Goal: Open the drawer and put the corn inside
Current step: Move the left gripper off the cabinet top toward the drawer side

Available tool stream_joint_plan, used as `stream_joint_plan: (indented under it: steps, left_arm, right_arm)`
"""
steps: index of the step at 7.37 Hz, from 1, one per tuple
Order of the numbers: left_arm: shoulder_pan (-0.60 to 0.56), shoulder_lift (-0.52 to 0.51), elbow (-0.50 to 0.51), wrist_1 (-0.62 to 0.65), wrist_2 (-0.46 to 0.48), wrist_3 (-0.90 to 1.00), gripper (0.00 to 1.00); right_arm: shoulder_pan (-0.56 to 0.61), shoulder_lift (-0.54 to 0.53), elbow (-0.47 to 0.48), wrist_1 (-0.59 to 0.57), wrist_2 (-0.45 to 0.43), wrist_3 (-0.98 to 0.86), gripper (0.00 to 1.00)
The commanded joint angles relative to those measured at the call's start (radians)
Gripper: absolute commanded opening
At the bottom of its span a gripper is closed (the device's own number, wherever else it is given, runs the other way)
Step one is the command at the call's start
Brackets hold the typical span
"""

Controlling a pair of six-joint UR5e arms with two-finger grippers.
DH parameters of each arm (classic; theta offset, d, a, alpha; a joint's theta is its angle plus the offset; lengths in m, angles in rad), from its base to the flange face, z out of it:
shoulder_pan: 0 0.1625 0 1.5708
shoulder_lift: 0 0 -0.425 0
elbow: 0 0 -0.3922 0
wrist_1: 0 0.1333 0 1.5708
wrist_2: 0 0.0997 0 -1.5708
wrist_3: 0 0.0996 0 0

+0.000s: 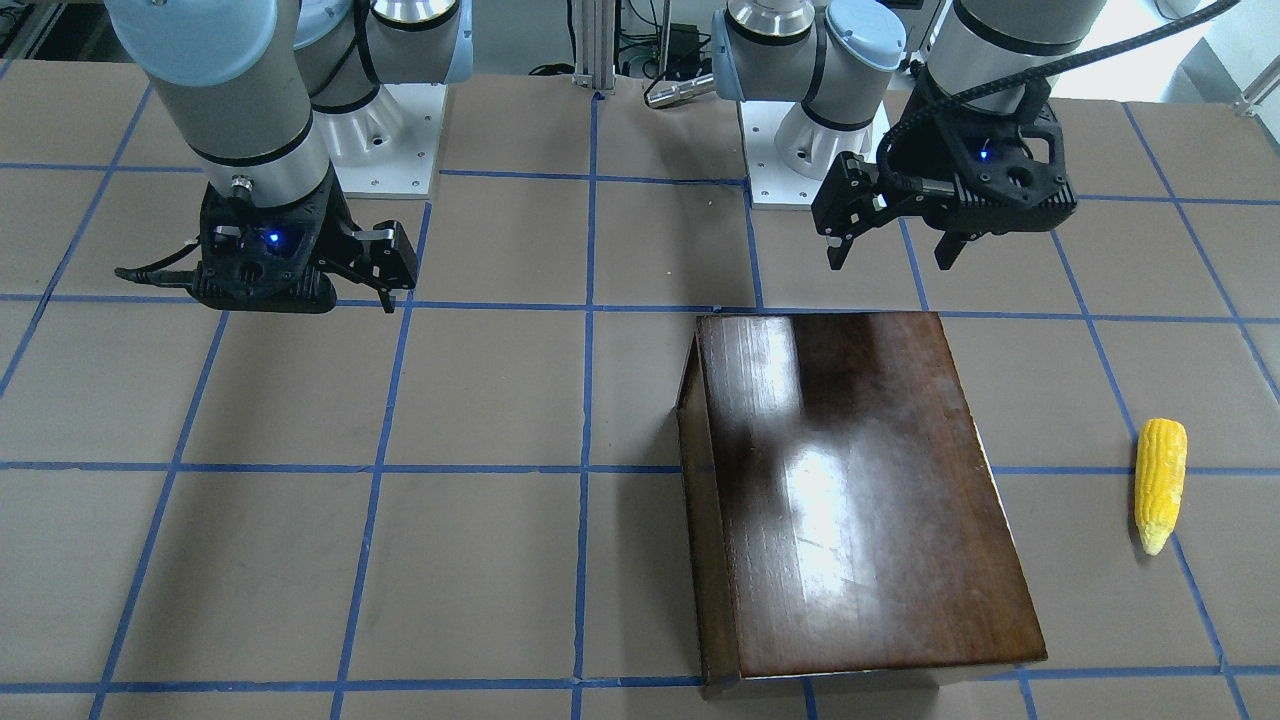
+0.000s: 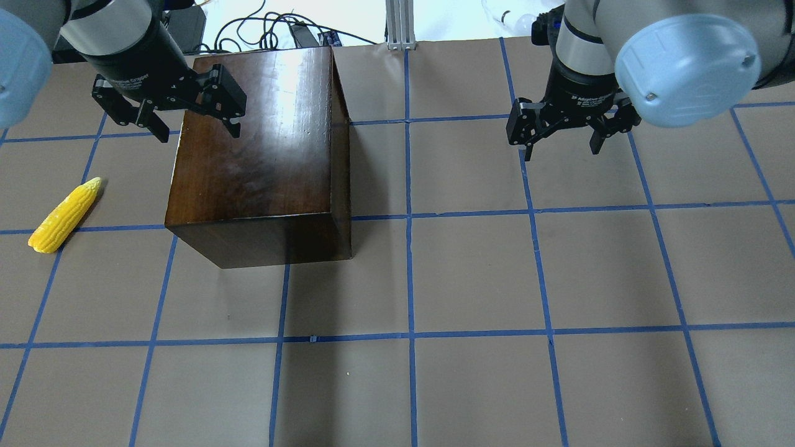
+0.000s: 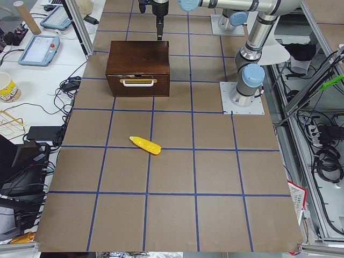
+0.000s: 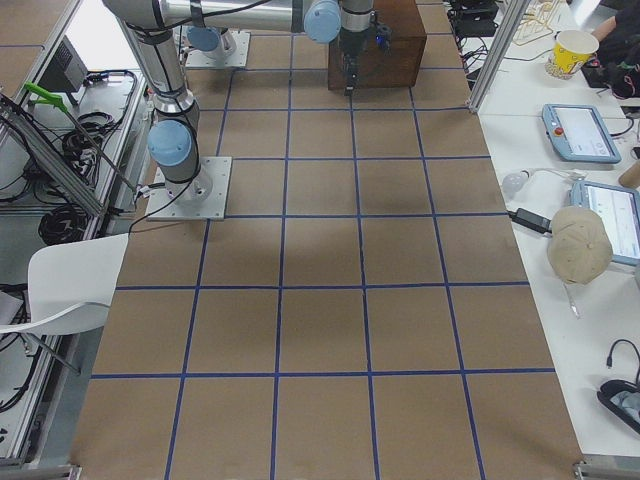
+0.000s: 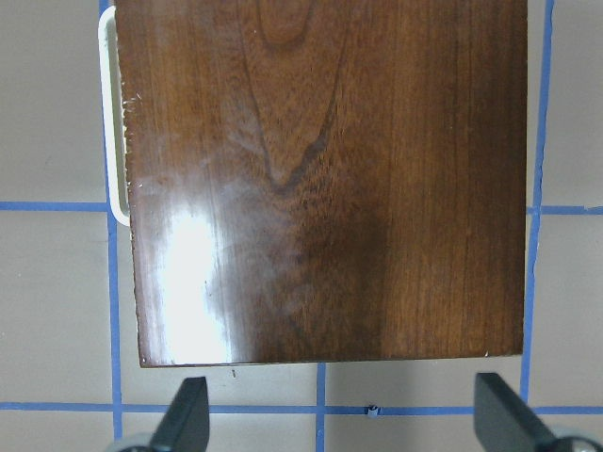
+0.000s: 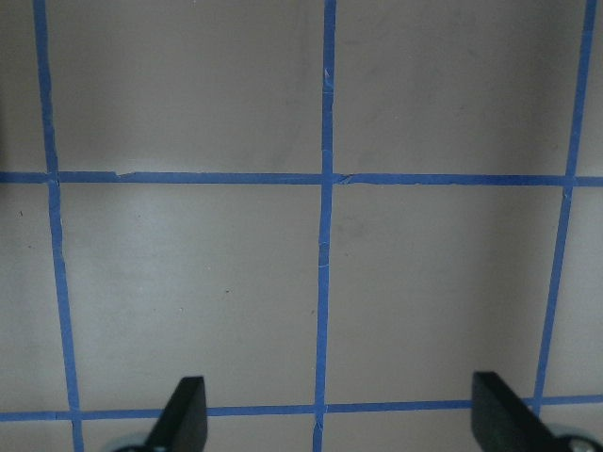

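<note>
Wooden box (image 2: 261, 143) w/ drawer (image 3: 138, 89) closed, corn (image 2: 65, 215) outside.

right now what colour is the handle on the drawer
Off-white handle on the dark brown drawer front; clearest in the exterior left view.

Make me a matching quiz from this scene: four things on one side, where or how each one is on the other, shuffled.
1. corn
2. drawer
3. left hand
4. right hand

A. shut inside the wooden box
B. open, over bare table
C. lying on the table, yellow
D. open, close to the box

Pairs: 1-C, 2-A, 3-D, 4-B.
</note>
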Motion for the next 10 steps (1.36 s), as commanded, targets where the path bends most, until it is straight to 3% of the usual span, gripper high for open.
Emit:
stream_joint_plan:
  steps: [1,4,6,8,10]
  left_arm:
    - [0.008,-0.007,0.008,-0.004,-0.001,0.001,1.0]
    - [0.061,-0.045,0.013,0.007,-0.007,0.116,1.0]
    - [0.197,-0.089,0.027,0.007,-0.022,0.245,1.0]
    - [0.358,-0.129,0.027,0.007,-0.157,0.359,1.0]
    - [0.415,-0.177,0.025,0.013,-0.158,0.439,1.0]
  right_arm:
    - [0.0,0.0,0.0,0.0,0.0,0.0,1.0]
    - [0.0,0.0,0.0,0.0,0.0,0.0,1.0]
    - [0.0,-0.001,0.0,0.0,0.0,0.0,1.0]
    - [0.0,0.0,0.0,0.0,-0.001,0.0,1.0]
    - [0.0,-0.001,0.0,0.0,0.0,0.0,1.0]
